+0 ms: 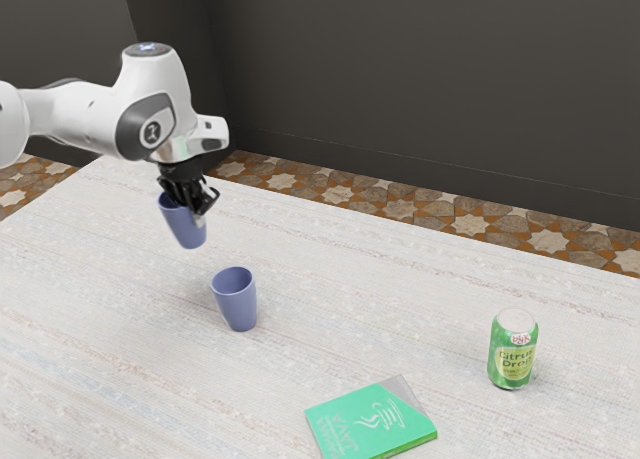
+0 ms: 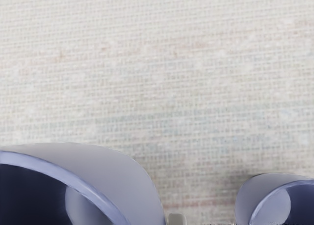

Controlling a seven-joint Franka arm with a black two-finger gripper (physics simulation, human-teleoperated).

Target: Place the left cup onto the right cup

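Note:
A blue-grey cup (image 1: 184,222) hangs in the air, tilted, with my gripper (image 1: 190,201) shut on its rim. It is above the table, up and toward the exterior view's left of a second blue-grey cup (image 1: 234,298), which stands upright on the table. In the wrist view the held cup (image 2: 73,181) is large and close under my hand, and the standing cup's rim (image 2: 277,198) shows beside it on the pale table.
A green soda can (image 1: 513,349) stands at the exterior view's right. A green book (image 1: 370,421) lies near the front edge. The pale woven tabletop (image 1: 400,269) is wide around the cups. A dark wall is behind.

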